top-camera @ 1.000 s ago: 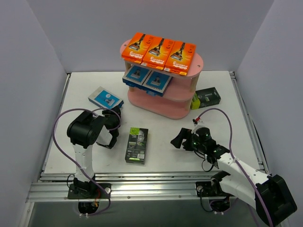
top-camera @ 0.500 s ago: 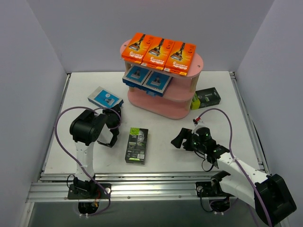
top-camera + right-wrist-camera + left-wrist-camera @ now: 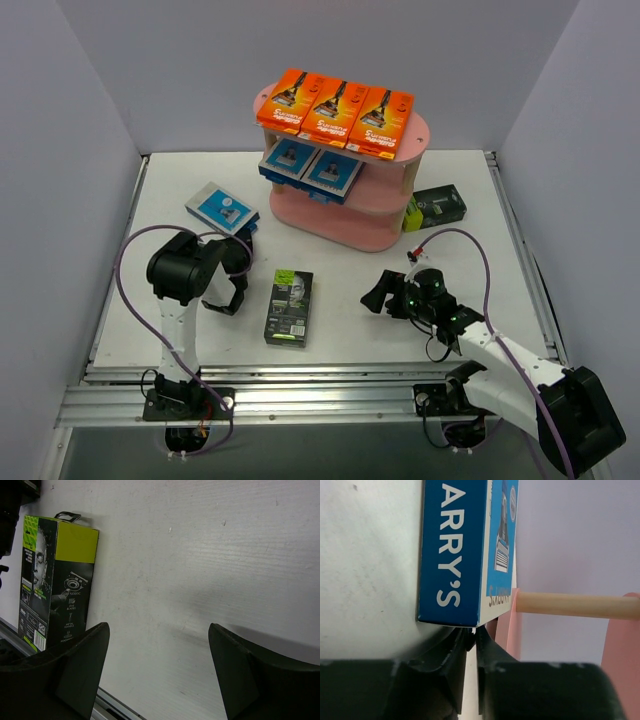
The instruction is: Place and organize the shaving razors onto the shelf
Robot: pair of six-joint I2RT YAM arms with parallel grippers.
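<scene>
- The loose blue-and-white pack (image 3: pixel 222 208) lies flat on the table (image 3: pixel 340 285), at about 9 o'clock from the shelf (image 3: pixel 350 238). I judge it is next for the middle tier.
- The left gripper (image 3: pixel 472 634) sits right at that pack's near end, jaws drawn to a slit. Whether they pinch its edge cannot be told.
- The shelf is sorted by kind. Three orange packs (image 3: pixel 336 108) fill the top board, and two blue packs (image 3: pixel 310 167) share the middle one with room at their 3 o'clock. Nothing shows on the bottom board.
- One black-and-lime pack (image 3: pixel 289 307) lies at the shelf's 7 o'clock, and a second black-and-lime pack (image 3: pixel 437 207) at its 3 o'clock. Both are probably meant for the bottom.
- The right gripper (image 3: pixel 158 627) hangs low over the table, jaws wide and empty, with the nearer black pack at its 10 o'clock.
</scene>
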